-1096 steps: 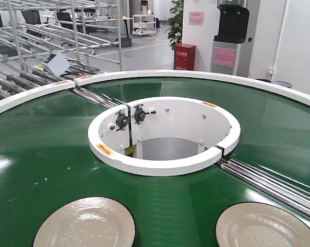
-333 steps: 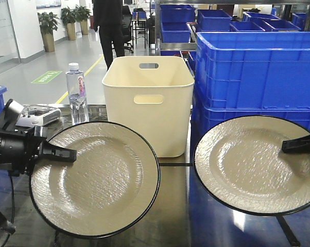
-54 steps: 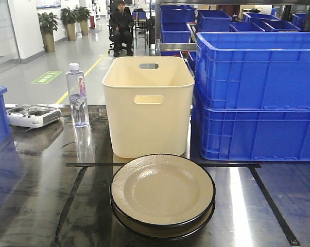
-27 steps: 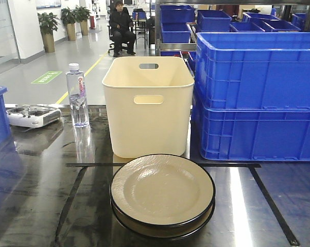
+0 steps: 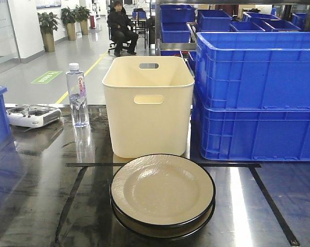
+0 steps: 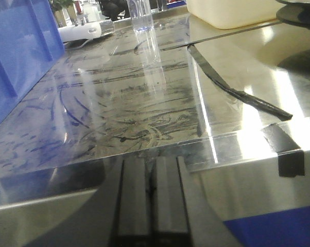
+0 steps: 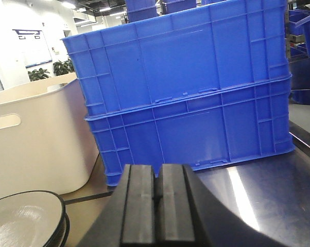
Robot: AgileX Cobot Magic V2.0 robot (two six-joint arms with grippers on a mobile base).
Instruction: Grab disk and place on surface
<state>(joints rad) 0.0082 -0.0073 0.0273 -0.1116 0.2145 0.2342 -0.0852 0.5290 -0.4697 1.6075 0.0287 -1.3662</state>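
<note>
Dark, glossy, mirror-like surface, streaked with fine scratches and blue reflections; thin matt black tape laid across, lifting and wrinkled in the left wrist view. Cream discs, faintly brushed and satin on the face, with glossy black rims. Smooth matt cream plastic bin. Hard blue plastic crates, ribbed, slightly shiny. Clear plastic bottle with a paper-like label. Matt black, smooth pads on left gripper and right gripper, pressed flat together.
</note>
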